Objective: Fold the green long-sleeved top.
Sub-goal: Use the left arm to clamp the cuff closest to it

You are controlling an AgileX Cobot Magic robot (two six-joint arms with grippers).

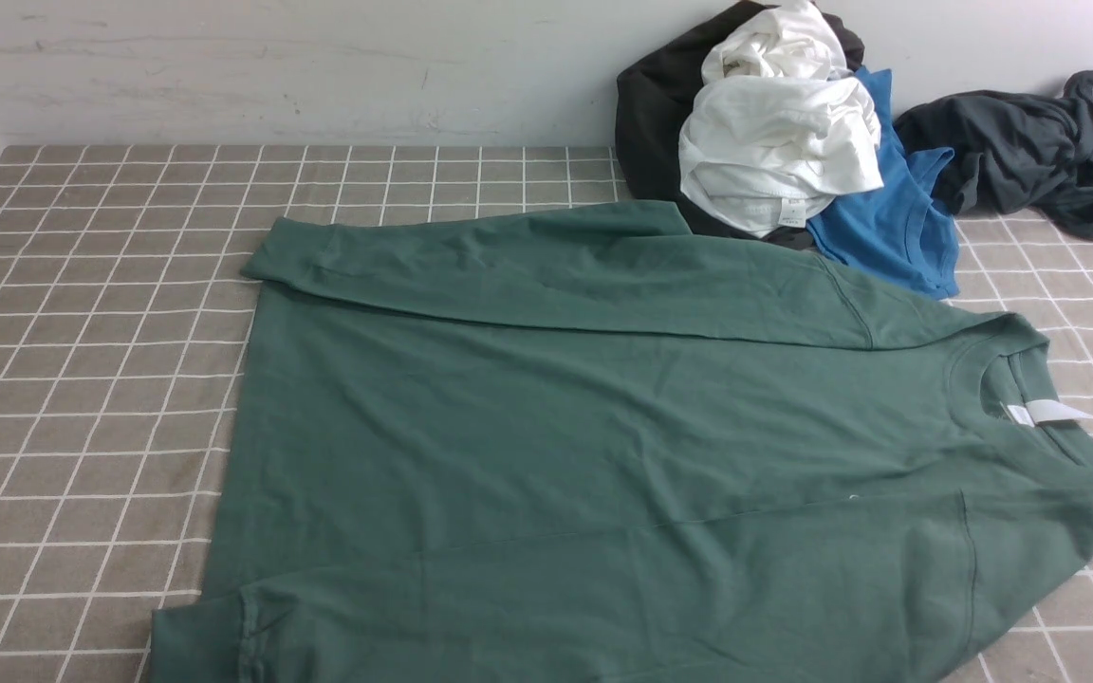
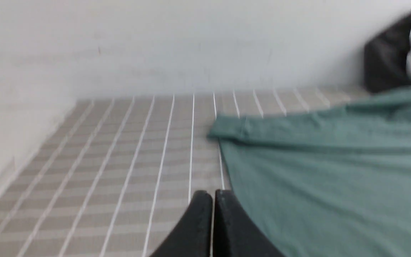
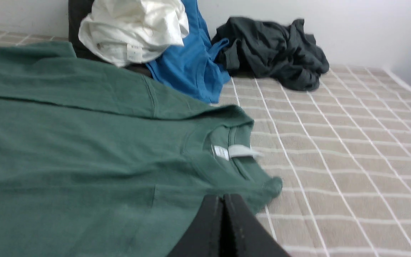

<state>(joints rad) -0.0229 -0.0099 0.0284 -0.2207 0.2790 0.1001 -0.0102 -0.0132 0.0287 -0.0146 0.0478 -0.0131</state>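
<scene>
The green long-sleeved top (image 1: pixel 603 427) lies flat on the checked cloth, its neck and white label (image 1: pixel 1045 413) to the right. The far sleeve lies folded along its far edge, with the cuff (image 1: pixel 267 261) at the left. The near sleeve lies along the front edge. Neither gripper shows in the front view. In the left wrist view my left gripper (image 2: pixel 212 194) is shut and empty, beside the top's (image 2: pixel 334 171) hem edge. In the right wrist view my right gripper (image 3: pixel 223 198) is shut over the top's (image 3: pixel 66 142) near shoulder, below the label (image 3: pixel 237 151).
A pile of clothes sits at the back right against the wall: a black garment (image 1: pixel 651 104), a white garment (image 1: pixel 774 142), a bright blue t-shirt (image 1: pixel 888 218) touching the top's far shoulder, and a dark grey garment (image 1: pixel 1030 152). The checked tablecloth (image 1: pixel 82 379) shows at the left.
</scene>
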